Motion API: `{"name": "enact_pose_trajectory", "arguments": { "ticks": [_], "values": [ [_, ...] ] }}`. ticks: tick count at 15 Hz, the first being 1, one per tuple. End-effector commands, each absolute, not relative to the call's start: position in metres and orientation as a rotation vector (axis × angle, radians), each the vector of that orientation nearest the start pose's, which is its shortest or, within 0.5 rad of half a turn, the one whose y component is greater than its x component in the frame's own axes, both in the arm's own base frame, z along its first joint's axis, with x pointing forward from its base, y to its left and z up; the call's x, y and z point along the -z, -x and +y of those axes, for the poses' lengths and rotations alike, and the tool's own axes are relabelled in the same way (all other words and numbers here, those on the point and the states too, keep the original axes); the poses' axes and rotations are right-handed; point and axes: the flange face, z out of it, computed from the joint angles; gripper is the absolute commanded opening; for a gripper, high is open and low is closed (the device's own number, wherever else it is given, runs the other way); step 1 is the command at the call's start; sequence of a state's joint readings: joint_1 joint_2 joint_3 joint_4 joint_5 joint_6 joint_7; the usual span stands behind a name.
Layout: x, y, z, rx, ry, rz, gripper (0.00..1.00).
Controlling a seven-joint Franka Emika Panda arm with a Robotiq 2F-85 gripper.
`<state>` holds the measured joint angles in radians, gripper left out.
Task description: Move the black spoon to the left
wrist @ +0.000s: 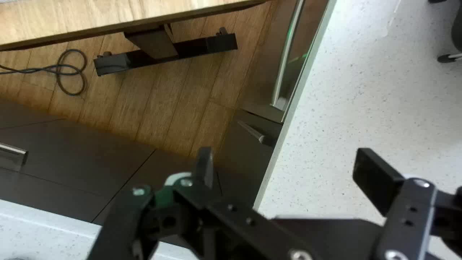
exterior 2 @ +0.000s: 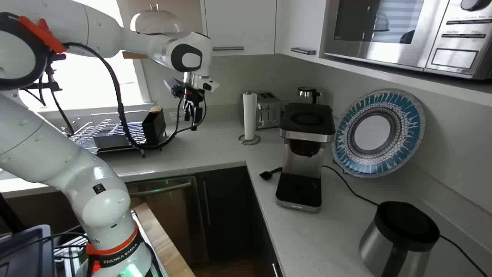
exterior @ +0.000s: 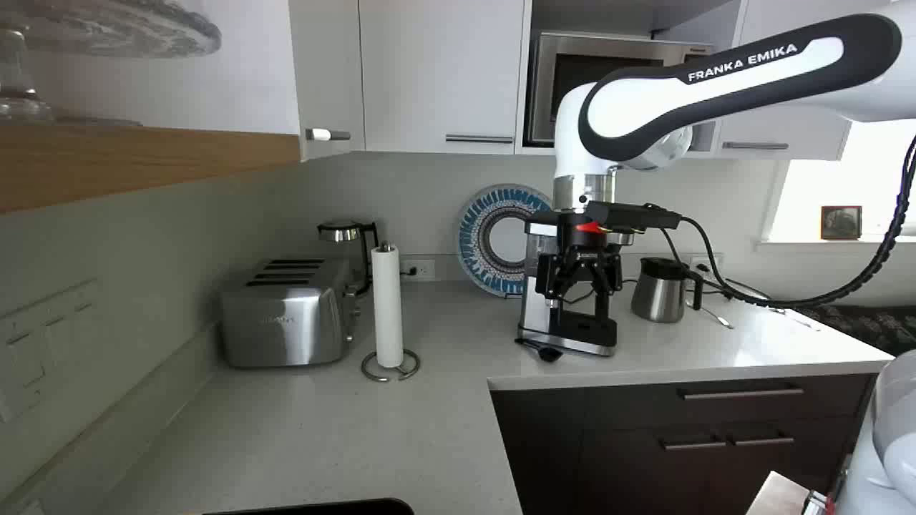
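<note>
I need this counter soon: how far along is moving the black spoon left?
Done: nothing I can confirm. In hand: nothing; the gripper is open and empty, away from the black spoon beside the coffee machine. Left, probably: grasping the spoon, moving it left and releasing it.

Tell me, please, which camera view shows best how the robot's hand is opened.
The wrist view: the hand is close there, its fingers wide apart. Both exterior views show the hand smaller; in an exterior view the coffee machine behind it makes its outline harder to read.
</note>
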<state>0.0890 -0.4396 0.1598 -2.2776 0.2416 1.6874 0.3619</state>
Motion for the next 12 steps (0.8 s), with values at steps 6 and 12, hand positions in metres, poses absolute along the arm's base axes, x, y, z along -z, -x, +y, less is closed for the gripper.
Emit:
{"name": "enact_pose_trajectory", "arguments": {
  "ticks": [6,12],
  "values": [
    [-0.512,-0.386,0.128,-0.297,2.998,0.271,1.0],
    [-0.496,-0.424,0.114,-0.352,3.022,0.447,1.0]
  ]
}}
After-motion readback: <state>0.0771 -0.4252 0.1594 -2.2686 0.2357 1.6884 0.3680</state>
